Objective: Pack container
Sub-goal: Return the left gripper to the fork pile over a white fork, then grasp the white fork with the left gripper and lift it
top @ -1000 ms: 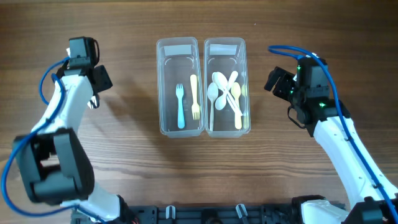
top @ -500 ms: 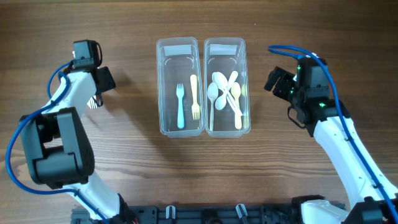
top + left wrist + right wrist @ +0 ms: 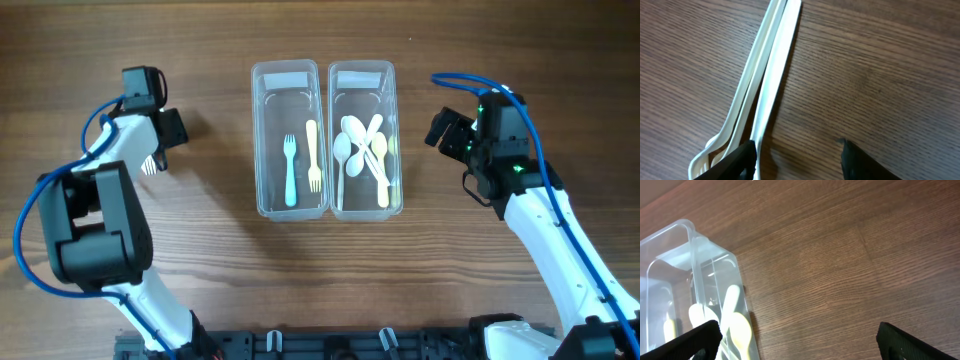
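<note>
Hovering over white utensils (image 3: pixel 767 75) on the table (image 3: pixel 880 75), the left gripper (image 3: pixel 799 161) is spread open, well left of both containers.
In the left wrist view the utensils are three pieces side by side, their broad end at the left fingertip (image 3: pixel 737 161), off-centre in the gap, with the handles running away from the fingers. Overhead shows only a white sliver of them beside that arm. It shows the left container (image 3: pixel 289 75) holding a blue fork (image 3: pixel 291 172) and a yellow fork (image 3: pixel 312 155), and the right container (image 3: pixel 362 73) holding pale spoons (image 3: pixel 360 145). The right gripper (image 3: pixel 800 342), wide open and holding nothing, sits right of it. Its wrist view catches parts of both containers.
</note>
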Motion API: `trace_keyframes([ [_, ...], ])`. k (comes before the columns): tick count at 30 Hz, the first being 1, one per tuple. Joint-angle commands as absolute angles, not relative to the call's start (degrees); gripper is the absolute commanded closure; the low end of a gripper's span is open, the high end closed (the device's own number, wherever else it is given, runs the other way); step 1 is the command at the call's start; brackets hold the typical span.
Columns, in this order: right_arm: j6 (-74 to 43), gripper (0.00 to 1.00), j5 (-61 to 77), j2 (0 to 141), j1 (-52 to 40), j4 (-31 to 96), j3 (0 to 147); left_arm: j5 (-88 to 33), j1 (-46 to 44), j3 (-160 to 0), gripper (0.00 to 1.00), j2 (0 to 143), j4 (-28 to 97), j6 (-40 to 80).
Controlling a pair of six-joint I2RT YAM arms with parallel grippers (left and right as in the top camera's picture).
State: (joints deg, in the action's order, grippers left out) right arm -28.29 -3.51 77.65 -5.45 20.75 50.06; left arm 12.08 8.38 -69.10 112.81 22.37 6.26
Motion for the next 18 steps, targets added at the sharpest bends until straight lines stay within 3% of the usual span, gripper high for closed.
trace_keyframes([
  [1,-28.6,0.0,-4.7,77.9,-5.5,20.6,50.0,11.4,8.9,-69.3,0.44,114.1,21.5,4.9],
  [14,-28.6,0.0,-4.7,77.9,-5.5,20.6,50.0,7.0,11.6,-69.3,0.45,114.1,21.2,4.9],
  [18,-28.6,0.0,-4.7,77.9,-5.5,20.6,50.0,6.8,11.5,-69.3,0.5,114.1,21.4,4.9],
])
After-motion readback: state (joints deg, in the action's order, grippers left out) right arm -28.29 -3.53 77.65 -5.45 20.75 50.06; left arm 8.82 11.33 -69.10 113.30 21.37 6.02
